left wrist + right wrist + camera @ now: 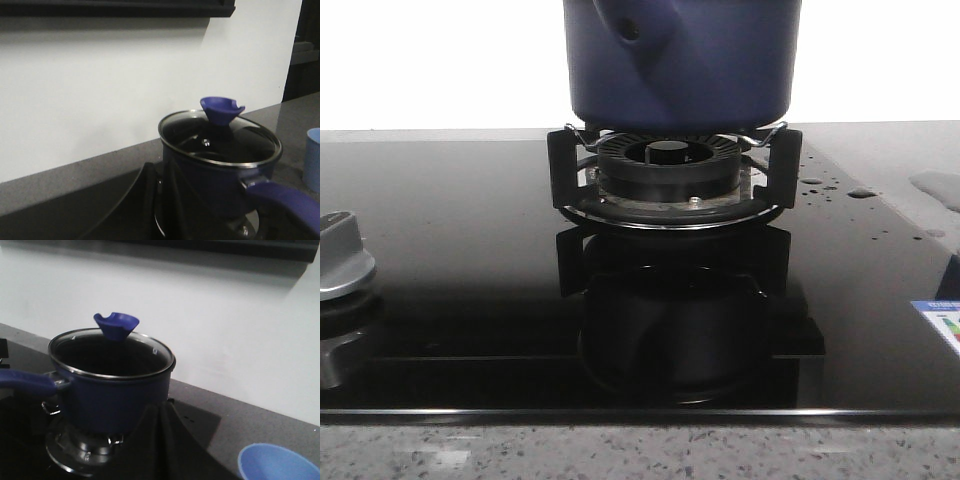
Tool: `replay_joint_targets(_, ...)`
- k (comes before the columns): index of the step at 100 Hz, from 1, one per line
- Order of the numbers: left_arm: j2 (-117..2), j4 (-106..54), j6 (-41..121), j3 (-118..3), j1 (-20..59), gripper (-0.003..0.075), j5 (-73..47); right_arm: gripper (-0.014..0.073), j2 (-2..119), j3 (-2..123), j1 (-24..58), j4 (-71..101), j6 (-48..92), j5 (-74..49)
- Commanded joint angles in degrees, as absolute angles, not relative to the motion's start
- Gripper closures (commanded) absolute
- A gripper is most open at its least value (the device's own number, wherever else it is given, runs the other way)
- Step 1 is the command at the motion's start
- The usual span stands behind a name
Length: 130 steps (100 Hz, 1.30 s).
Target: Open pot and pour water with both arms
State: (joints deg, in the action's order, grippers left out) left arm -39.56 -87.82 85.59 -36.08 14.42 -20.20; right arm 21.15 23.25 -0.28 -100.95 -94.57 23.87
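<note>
Currently the pot (680, 62) sits on the pronged pan support (670, 165) over the burner (667, 160) of a glossy black hob (450, 260). Its glass lid (220, 137) is in place, topped by a blue knob (221, 110), so the opening step is judged not yet begun. The long blue handle (282, 202) projects toward the left wrist camera; in the right wrist view the same handle points away to one side. A light blue bowl (277, 464) stands on the grey worktop (260, 420), close under the right wrist camera, beyond the pot from the left one.

Risks from this state:
- The knob is flared and notched. An off-centre grip could slip, dropping the glass lid back onto the rim.
- The pot rests only on narrow prongs. A sideways push during the approach to the handle could slide it off the support.
- Water droplets (815, 185) lie on the hob beside the burner. Spilling more during pouring is likely if the pot is tilted before its lip is above the bowl.
- Lifting by the long handle alone loads the grip unevenly; the pot may rotate.

The left hand and the right hand each appear as dark fingers at the bottom of their own wrist view. Whether each is released or clenched cannot be told, and no contact with pot, lid or handle is visible.
</note>
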Motion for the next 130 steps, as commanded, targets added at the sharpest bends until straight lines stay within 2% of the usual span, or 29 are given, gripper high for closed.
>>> replay_joint_targets(1, -36.40, -89.71, 85.04, -33.93, 14.30, 0.0741, -19.57, 0.0657, 19.88, 22.88, 0.02, -100.14, -95.10, 24.15)
replay_joint_targets(22, -32.07, -89.71, 85.04, -30.43, 14.30, 0.0741, -20.04, 0.0657, 19.05, 22.21, 0.02, -100.14, -95.10, 26.68)
replay_joint_targets(84, -31.95, -89.38, 85.04, -30.43, 14.30, 0.0741, -20.16, 0.0657, 19.05, 22.21, 0.00, -100.14, -95.10, 26.44)
replay_joint_targets(104, -31.95, -88.76, 85.32, -30.00, 14.30, 0.0741, -15.21, 0.0657, 19.05, 22.21, 0.00, -100.14, -95.10, 26.34)
replay_joint_targets(108, -31.78, -85.37, 84.43, -29.89, 14.30, 0.0741, -14.54, 0.0657, 19.05, 22.21, 0.00, -100.14, -95.10, 26.34)
replay_joint_targets(115, -31.56, -69.65, 75.07, -29.89, 14.30, 0.0741, -14.70, 0.0657, 19.05, 22.21, 0.00, -100.14, -95.10, 26.34)
replay_joint_targets(130, -31.00, -24.13, 30.07, -29.35, 14.30, 0.0741, -14.70, 0.0657, 19.05, 22.21, 0.00, -100.14, -95.10, 26.34)
